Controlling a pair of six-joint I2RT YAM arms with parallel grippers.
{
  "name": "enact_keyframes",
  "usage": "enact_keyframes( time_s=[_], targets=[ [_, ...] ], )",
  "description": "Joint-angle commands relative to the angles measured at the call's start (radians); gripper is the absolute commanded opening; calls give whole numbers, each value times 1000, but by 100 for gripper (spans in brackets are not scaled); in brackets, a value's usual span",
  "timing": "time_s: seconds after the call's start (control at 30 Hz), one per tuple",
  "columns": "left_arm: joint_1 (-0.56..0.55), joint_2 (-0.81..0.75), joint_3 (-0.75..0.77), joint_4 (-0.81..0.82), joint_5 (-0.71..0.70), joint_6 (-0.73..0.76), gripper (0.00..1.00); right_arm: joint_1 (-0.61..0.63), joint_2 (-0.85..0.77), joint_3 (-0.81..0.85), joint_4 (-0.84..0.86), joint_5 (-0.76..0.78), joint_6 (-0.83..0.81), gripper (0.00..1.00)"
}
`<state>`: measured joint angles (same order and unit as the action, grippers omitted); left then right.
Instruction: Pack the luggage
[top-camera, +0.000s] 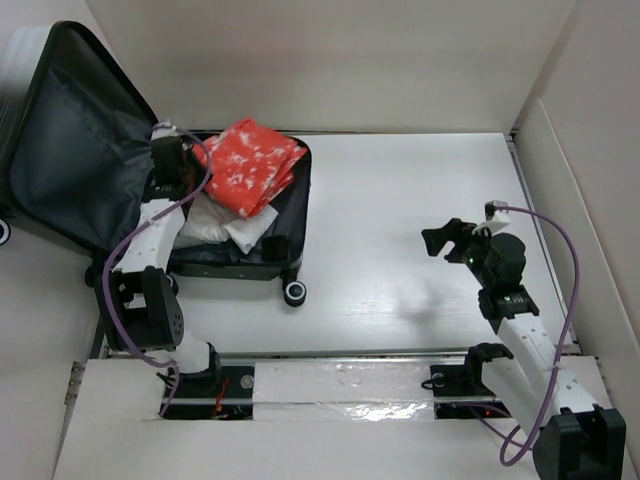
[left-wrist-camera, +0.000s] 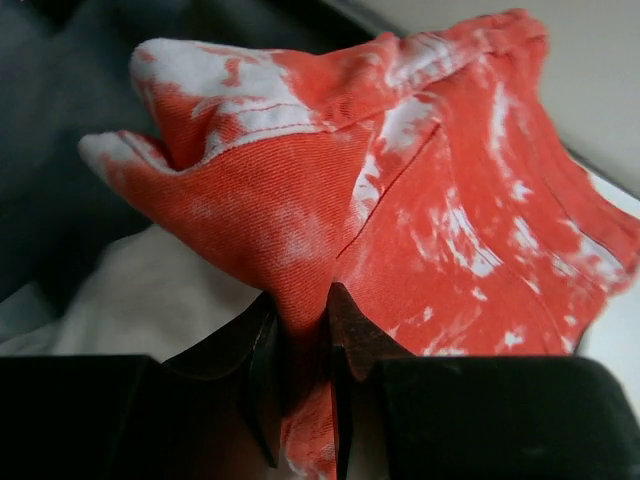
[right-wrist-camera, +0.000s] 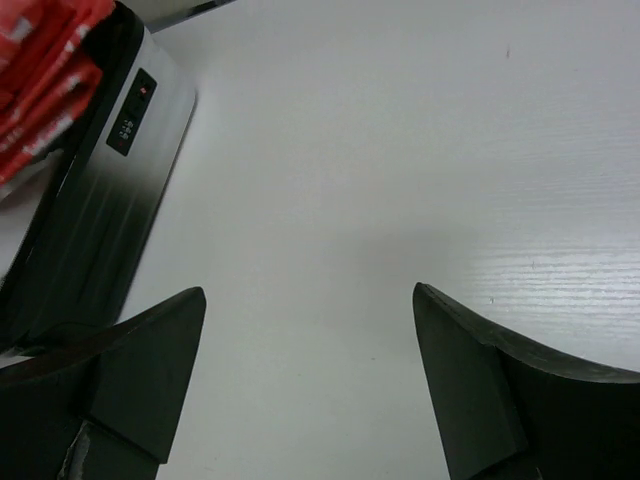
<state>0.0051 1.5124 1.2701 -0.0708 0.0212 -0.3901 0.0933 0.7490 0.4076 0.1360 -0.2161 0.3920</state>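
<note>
White table (top-camera: 400, 200) under everything. Left gripper (left-wrist-camera: 305, 315) is pinched narrow on a fold of the red-and-white cloth (left-wrist-camera: 450, 200), holding it over the white clothes (top-camera: 212, 226) in the luggage (top-camera: 235, 263), which lies open at the far left, probably to lay it flat. Right gripper (right-wrist-camera: 308, 300) hangs wide, empty, clear of the packing

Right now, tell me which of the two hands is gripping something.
The left hand, pinched shut on the red-and-white cloth over the suitcase; the right hand hangs open and empty above the table.
</note>
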Motion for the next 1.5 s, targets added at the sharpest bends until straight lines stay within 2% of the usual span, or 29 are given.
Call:
enact_keyframes(
  time_s=[0.0,0.17,0.3,0.33,0.43,0.47,0.5,0.53,0.57,0.6,0.63,0.67,0.83,0.87,0.93,1.0,1.07,1.13,1.17,1.2,1.23,1.27,1.47],
  targets=[
    [97,-37,-133,111,49,-49,0,10,-22,-7,47,-6,-13,90],
    [121,-67,-221,72,-47,-95,0,10,-31,-6,39,-19,-18,90],
    [121,-122,-236,-12,-75,-142,0,10,-51,-3,27,-25,-21,90],
    [121,-135,-236,-30,-85,-157,17,10,-60,-3,25,-26,-21,90],
    [121,-187,-222,-101,-106,-153,43,10,-71,-4,22,-35,-21,90],
    [121,-231,-221,-124,-119,-153,44,10,-74,-6,24,-43,-21,90],
    [121,-291,-219,-132,-131,-159,44,10,-76,-6,22,-49,-22,83],
    [121,-291,-221,-139,-148,-159,44,10,-77,-6,24,-49,-24,83],
    [121,-357,-222,-145,-191,-170,44,10,-79,-6,25,-55,-25,54],
    [121,-389,-225,-149,-219,-173,44,10,-79,-6,27,-55,-28,33],
    [121,-452,-225,-153,-297,-176,42,10,-83,-3,22,-57,-33,4],
    [121,-481,-227,-155,-347,-176,42,10,-83,-3,20,-57,-38,0],
    [121,-616,-207,-241,-636,-179,29,20,-86,5,16,-74,-53,0],
    [121,-664,-210,-257,-735,-181,27,20,-88,7,14,-89,-54,2],
    [121,-702,-225,-279,-843,-203,27,20,-89,11,13,-100,-64,6],
    [121,-699,-221,-372,-973,-237,33,29,-86,14,13,-106,-67,12],
    [121,-687,-233,-427,-1076,-250,44,29,-80,23,-2,-108,-77,21],
    [121,-689,-271,-437,-1147,-230,58,29,-79,23,-4,-112,-82,27],
    [121,-689,-287,-429,-1228,-183,61,29,-80,25,-3,-120,-82,33],
    [121,-686,-334,-414,-1274,-158,64,39,-80,25,-4,-121,-85,34],
    [121,-689,-362,-373,-1299,-117,67,39,-82,28,-7,-123,-88,35],
    [163,-695,-382,-257,-1278,10,67,39,-83,28,-13,-121,-90,35],
    [223,-500,-226,-284,-1239,19,60,48,-106,34,-24,-112,-99,35]
  ],
)
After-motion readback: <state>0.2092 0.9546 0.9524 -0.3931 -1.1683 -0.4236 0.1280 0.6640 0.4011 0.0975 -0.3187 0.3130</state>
